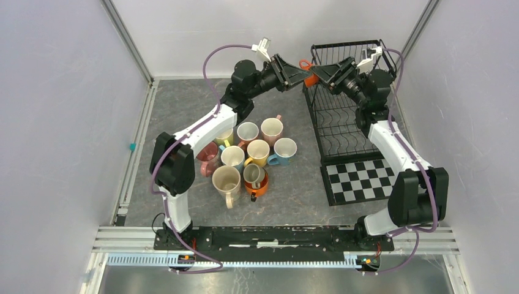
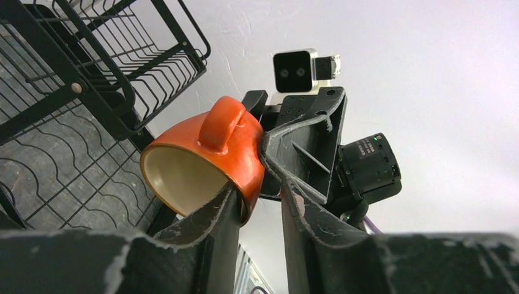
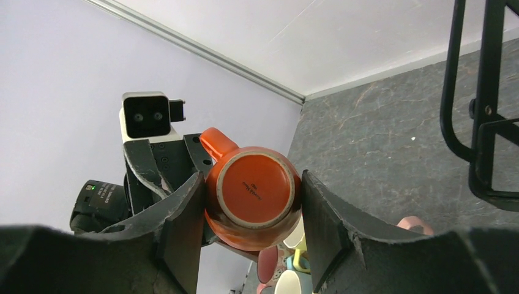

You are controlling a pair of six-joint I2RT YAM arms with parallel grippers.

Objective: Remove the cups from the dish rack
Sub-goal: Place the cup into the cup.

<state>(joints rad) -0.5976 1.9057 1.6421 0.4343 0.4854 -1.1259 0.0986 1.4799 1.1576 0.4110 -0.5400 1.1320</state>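
Top external view: the orange mug (image 1: 309,78) hangs in the air at the far middle of the scene, just left of the upper tier of the dish rack (image 1: 349,122), caught between two pincers that meet nose to nose. The right gripper (image 3: 251,184) has it clamped, a finger pressed to each side of the body, the base turned toward its own camera. The left gripper (image 2: 257,196) straddles the mug's wall at the rim, one finger inside the cream interior and one outside. Its jaws stand narrow, but a sliver of light shows between the outer finger and the glaze, so it has no firm hold. The left arm reaches far and right from its base, elbow bent, forearm nearly level. The right arm rises along the rack's near right side and bends left over it. The other cups (image 1: 251,159) stand clustered on the grey table (image 1: 294,202) at the centre, under the left arm. A checkered mat (image 1: 361,180) lies just near of the rack. From above, the pincers hide most of the mug, leaving the handle and a strip of orange. The print on its base is too small to read, and the right arm covers part of the rack's upper tier.
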